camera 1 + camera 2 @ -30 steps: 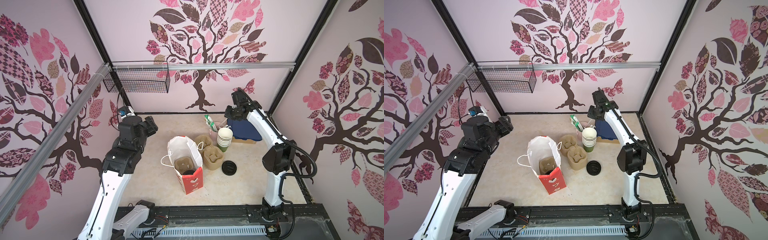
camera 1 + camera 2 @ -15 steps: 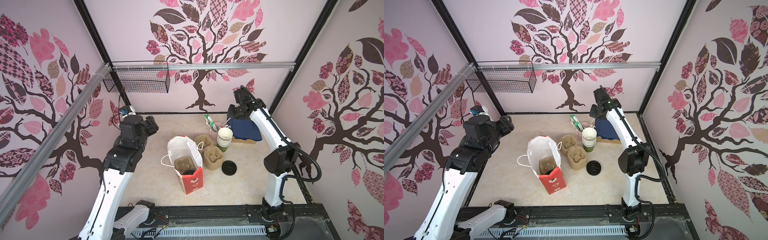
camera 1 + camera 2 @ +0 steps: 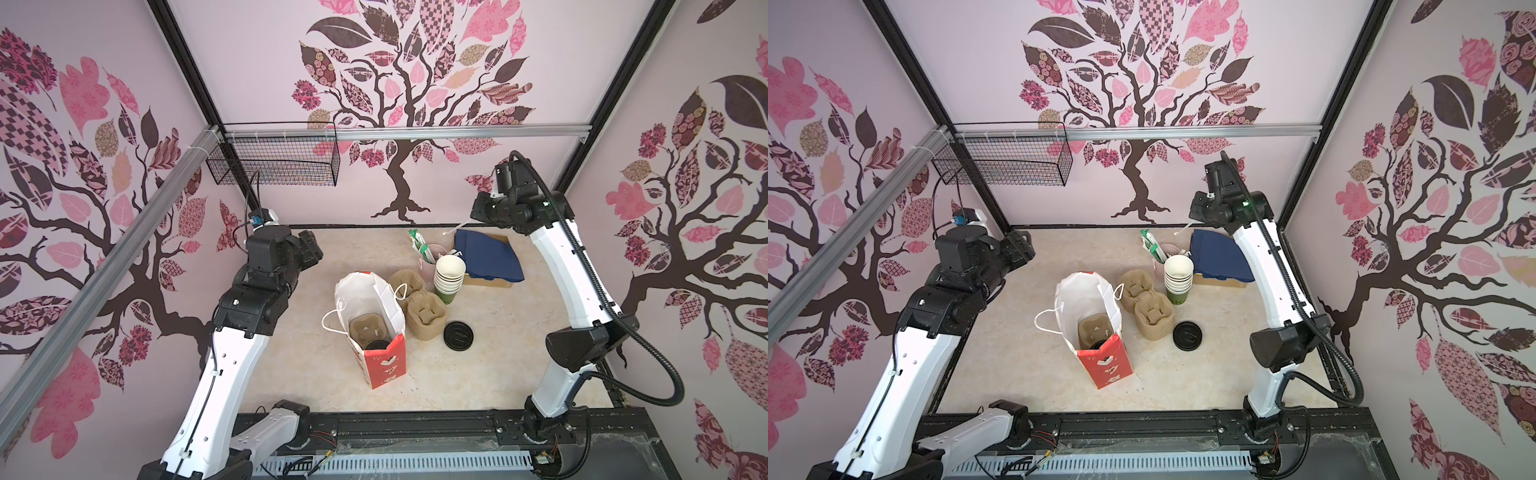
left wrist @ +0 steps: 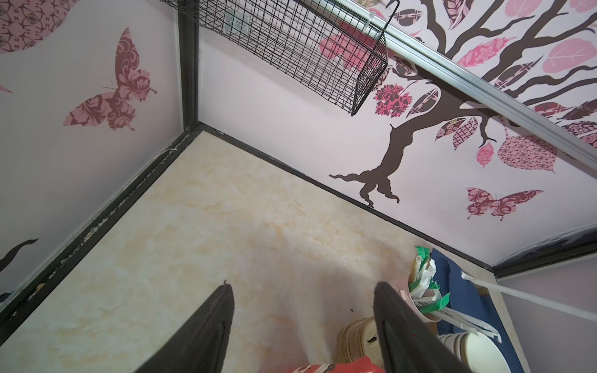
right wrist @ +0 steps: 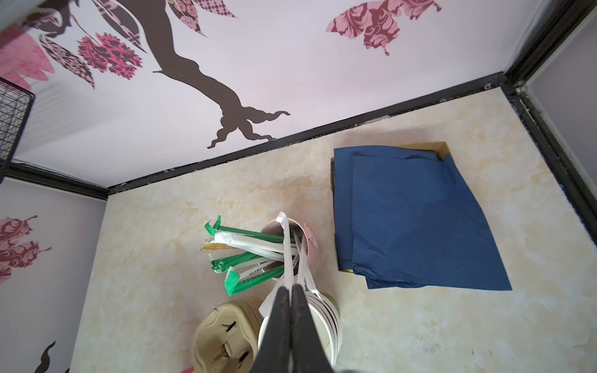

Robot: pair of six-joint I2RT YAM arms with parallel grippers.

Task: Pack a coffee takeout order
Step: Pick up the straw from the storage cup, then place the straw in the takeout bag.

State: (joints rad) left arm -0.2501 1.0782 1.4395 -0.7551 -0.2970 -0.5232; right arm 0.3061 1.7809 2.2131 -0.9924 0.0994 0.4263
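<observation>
right gripper [image 5: 290,288] pinching a thin white paper-wrapped straw [image 5: 286,252] — best carried tip-down over the open red-and-white paper bag [image 3: 384,365], released low; left gripper [image 4: 303,285] spread, empty.

A tan pulp carrier [image 3: 365,328] sits upright inside the open paper bag [image 3: 384,365], a round black lid [image 3: 377,345] showing in its near pocket. The navy napkin [image 3: 488,257] lies rumpled over a cardboard tray [image 3: 490,283] at the table's [image 3: 316,374] back.

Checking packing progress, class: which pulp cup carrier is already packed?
The carrier inside the red-and-white paper bag; the other carriers sit stacked on the table beside it.
</observation>
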